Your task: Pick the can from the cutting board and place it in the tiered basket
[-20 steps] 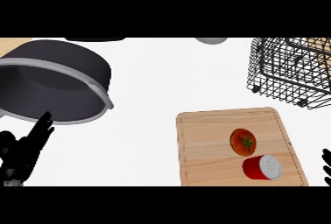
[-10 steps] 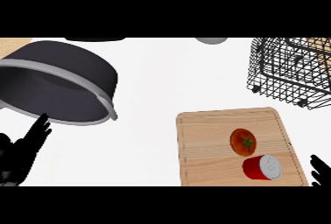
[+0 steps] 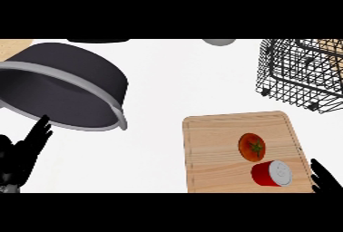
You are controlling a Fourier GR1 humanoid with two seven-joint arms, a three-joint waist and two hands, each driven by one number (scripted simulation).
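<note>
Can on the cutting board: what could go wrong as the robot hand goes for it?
The can stands upright, so it may tip over when touched. The tomato sits right beside it and could get knocked. The right robot hand shows only at the frame's edge, so its approach is hard to judge.

counter [image 3: 167,90]: white, evenly lit | tan wooden patch [image 3: 13,45] at upper left corner

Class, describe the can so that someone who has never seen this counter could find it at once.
Find the wooden cutting board near the counter's front right. Two red things sit on it; the can is the nearer one, standing upright with a pale round top, unlike the tomato with its green stem.
</note>
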